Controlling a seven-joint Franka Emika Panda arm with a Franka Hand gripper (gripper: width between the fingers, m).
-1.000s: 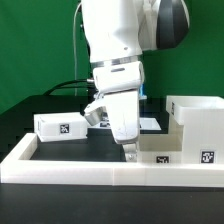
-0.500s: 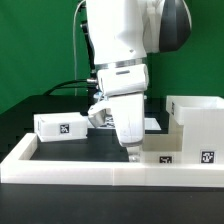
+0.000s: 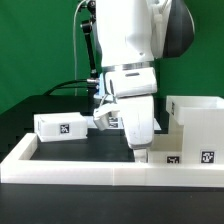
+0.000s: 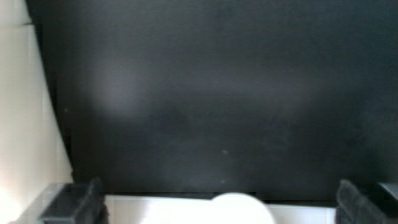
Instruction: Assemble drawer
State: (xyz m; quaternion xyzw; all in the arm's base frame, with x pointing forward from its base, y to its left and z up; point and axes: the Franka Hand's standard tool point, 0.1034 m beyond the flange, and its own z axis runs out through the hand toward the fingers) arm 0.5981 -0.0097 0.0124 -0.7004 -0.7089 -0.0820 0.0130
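My gripper (image 3: 140, 148) points down at the front of the black table, just at the exterior view's left end of a small white tray (image 3: 166, 156) that carries a tag. In the wrist view the two dark fingers (image 4: 71, 203) stand wide apart. A white part of the tray with a rounded knob (image 4: 228, 208) lies between them, and I cannot tell whether they touch it. The large white open-faced case (image 3: 198, 122) stands just to the exterior view's right of that tray. A second small tagged tray (image 3: 60, 126) lies at the exterior view's left.
A low white rim (image 3: 80, 166) borders the table at the front and also shows in the wrist view (image 4: 18, 100). Black cables (image 3: 70, 88) run behind the arm, in front of a green backdrop.
The arm and gripper have shifted toward the exterior view's right, closer to the case, and the front tray has slid the same way. The left tray and case have not moved.
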